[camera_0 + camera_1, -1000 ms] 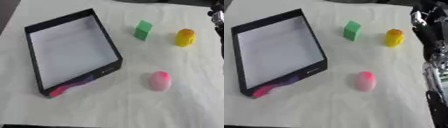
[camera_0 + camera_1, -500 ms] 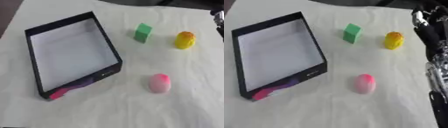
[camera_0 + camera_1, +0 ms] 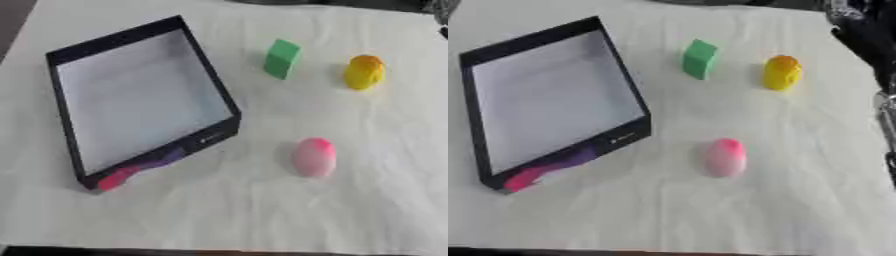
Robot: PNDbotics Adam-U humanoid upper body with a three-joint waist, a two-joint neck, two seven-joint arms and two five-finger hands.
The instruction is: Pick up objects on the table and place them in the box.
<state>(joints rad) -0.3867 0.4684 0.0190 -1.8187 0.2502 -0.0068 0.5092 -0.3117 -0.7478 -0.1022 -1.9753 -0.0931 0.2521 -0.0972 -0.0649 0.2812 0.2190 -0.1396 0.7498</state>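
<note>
Pink object [image 3: 313, 157] is round, pointing no particular way.

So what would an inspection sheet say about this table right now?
Surface: table covered with a wrinkled pale cloth.
Job's things: black box, its white floor bare; green block, yellow object and pink object lie apart on the cloth to the box's right, none in the box.
Clutter: nothing seen.
Hands: left not in view; black robot arm parts at the right edge of the right eye view, hand not discernible.
Cables: nothing seen.
Surroundings: dark floor past the cloth's edges.
</note>
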